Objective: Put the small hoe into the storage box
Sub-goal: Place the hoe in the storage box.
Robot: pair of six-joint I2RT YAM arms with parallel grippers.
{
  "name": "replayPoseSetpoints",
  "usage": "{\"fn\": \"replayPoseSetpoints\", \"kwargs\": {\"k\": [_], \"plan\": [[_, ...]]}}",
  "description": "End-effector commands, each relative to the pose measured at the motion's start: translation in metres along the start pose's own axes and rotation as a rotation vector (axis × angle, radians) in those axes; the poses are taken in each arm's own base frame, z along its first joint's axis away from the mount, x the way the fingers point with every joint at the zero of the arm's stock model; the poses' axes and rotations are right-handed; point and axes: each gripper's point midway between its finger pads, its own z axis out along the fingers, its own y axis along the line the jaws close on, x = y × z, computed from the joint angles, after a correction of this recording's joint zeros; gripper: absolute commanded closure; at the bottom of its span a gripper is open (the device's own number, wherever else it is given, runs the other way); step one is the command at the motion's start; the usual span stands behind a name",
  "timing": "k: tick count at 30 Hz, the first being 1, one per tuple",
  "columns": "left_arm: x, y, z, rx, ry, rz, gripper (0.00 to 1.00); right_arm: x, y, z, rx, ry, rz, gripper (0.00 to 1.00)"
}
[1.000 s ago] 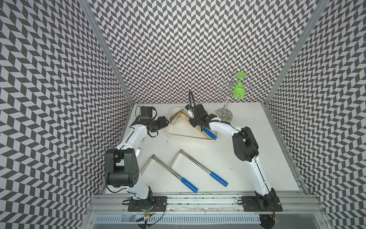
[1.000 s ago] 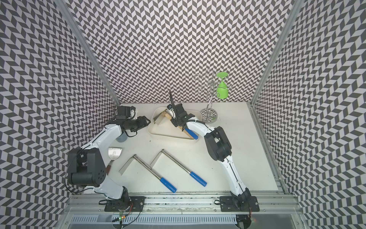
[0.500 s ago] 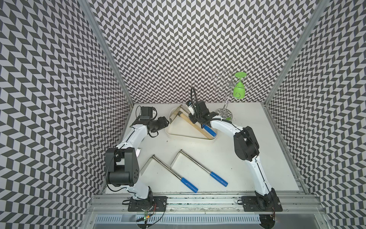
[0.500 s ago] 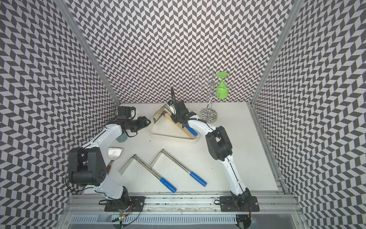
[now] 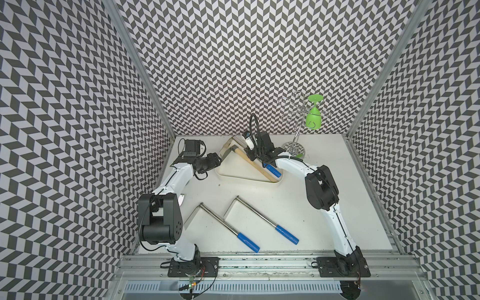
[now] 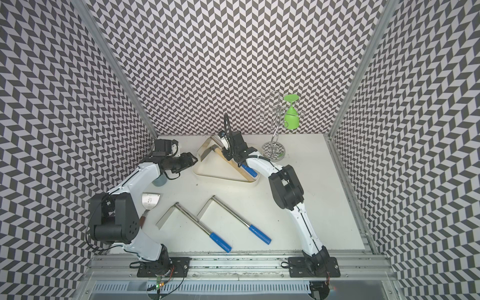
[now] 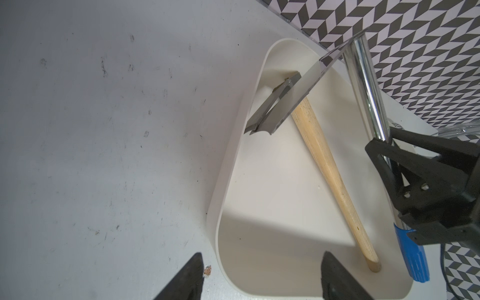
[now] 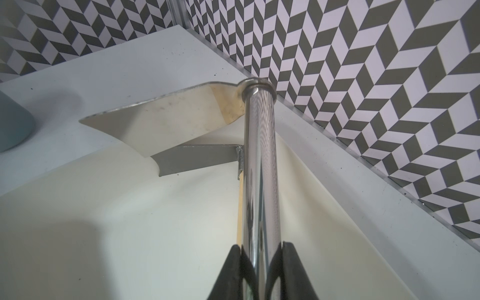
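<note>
The storage box [image 5: 244, 179] [image 6: 220, 178], a shallow cream tub, stands at the back middle of the table. My right gripper [image 5: 255, 155] [image 8: 261, 246] is shut on the chrome shaft of the small hoe [image 8: 259, 168] [image 7: 363, 85]. That hoe is tilted over the box, its blade [image 5: 228, 148] above the far left corner and its blue grip [image 5: 272, 170] [image 6: 249, 170] low near the right wall. Under it a wooden-handled hoe [image 7: 327, 166] lies inside the box. My left gripper [image 5: 219, 162] [image 7: 262, 259] is open, its fingers on either side of the box's left wall [image 7: 215, 207].
Two more chrome hoes with blue grips [image 5: 226, 226] [image 5: 262, 220] lie on the front of the table. A wire rack with a hanging green glass [image 5: 314, 117] stands at the back right. A grey-blue cup [image 6: 159, 180] and a metal scraper [image 6: 152, 201] sit by the left arm.
My right gripper has carried the small hoe slightly toward the back left over the box. The left arm has not moved.
</note>
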Motion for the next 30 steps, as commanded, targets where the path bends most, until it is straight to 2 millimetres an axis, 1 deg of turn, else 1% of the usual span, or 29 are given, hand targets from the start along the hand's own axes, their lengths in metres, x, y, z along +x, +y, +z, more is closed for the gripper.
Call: {"fn": "replayPoseSetpoints", "kwargs": {"k": [1, 5, 6, 8, 11, 14, 22, 27, 30], "plan": [[-0.007, 0.000, -0.005, 0.000, -0.025, 0.001, 0.28, -0.053, 0.000, -0.009, -0.034, -0.194, -0.018, 1.00], [-0.007, 0.001, -0.005, 0.000, -0.025, -0.001, 0.28, -0.072, 0.000, -0.019, -0.059, -0.254, -0.023, 1.00], [-0.008, 0.001, -0.006, -0.001, -0.026, -0.002, 0.28, -0.075, -0.001, -0.021, -0.059, -0.263, -0.024, 1.00], [-0.008, 0.001, -0.006, 0.000, -0.029, -0.002, 0.28, -0.073, -0.002, -0.020, -0.058, -0.263, -0.023, 1.00], [-0.009, 0.003, -0.007, -0.001, -0.032, -0.007, 0.28, -0.061, -0.004, -0.014, -0.056, -0.237, -0.012, 1.00], [-0.009, 0.004, -0.007, -0.003, -0.030, -0.009, 0.28, -0.051, -0.001, -0.007, -0.062, -0.218, 0.001, 1.00], [-0.009, 0.004, -0.006, -0.004, -0.028, -0.009, 0.28, -0.020, -0.005, 0.007, -0.033, -0.149, 0.014, 1.00], [-0.009, 0.005, -0.006, -0.005, -0.028, -0.009, 0.28, -0.007, -0.009, 0.012, -0.019, -0.114, 0.016, 1.00], [-0.008, 0.004, -0.006, -0.003, -0.026, -0.009, 0.28, 0.001, -0.007, 0.015, -0.023, -0.099, 0.019, 1.00]]}}
